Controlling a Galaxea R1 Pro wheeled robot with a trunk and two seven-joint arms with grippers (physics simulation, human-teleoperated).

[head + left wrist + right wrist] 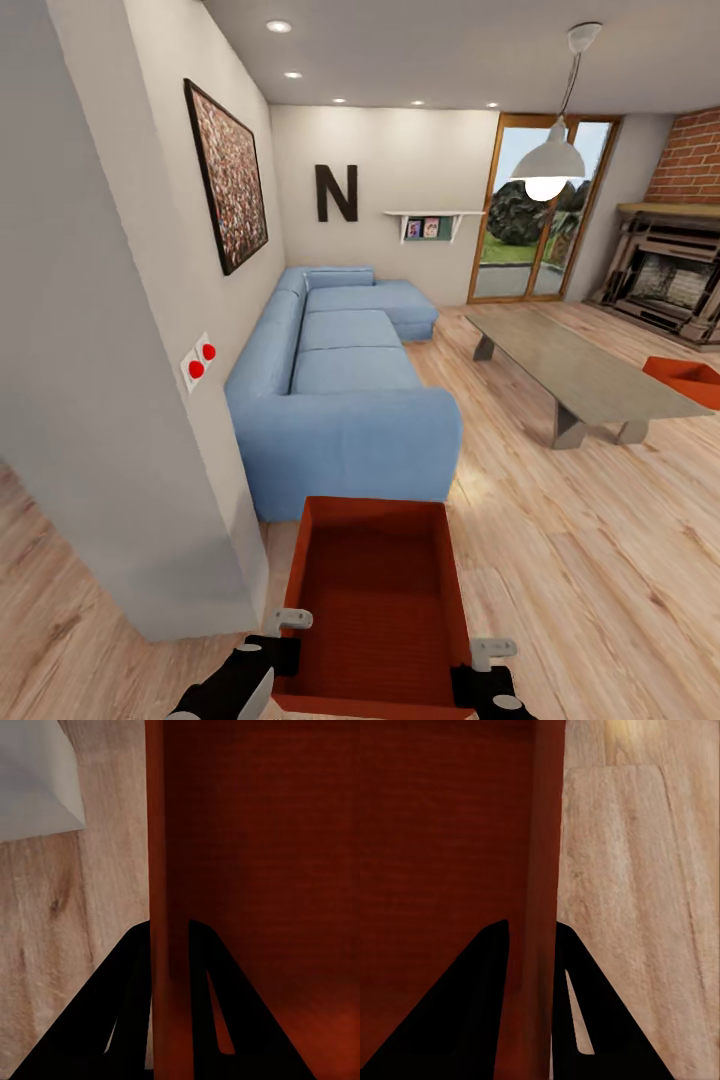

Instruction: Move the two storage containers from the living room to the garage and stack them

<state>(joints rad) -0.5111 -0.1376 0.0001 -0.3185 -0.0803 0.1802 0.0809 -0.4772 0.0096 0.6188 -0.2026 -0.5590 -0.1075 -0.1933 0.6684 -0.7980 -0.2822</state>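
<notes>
Held near storage container (378,600) by both walls — left tool (169,945) and right tool (531,945) clamped; second container (688,378) at 2 o'clock.

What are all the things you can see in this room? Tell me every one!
Orange-red shallow storage bin: 1, held out in front of the robot, over the wood floor.
Second orange-red bin: 1, on the floor past the grey table, partly cut off.
Blue sectional sofa: 1, along the left wall.
Grey low table: 1, right of the sofa.
Red brick fireplace: 1, far right.
Glass doors: 1 set, wooden frame, back wall.
White hanging lamp: 1, from the ceiling.
Dark letter N: 1, back wall.
Framed picture: 1, left wall.
Left pincer: black, shut on a bin wall.
Right pincer: black, shut on the opposite wall.
</notes>
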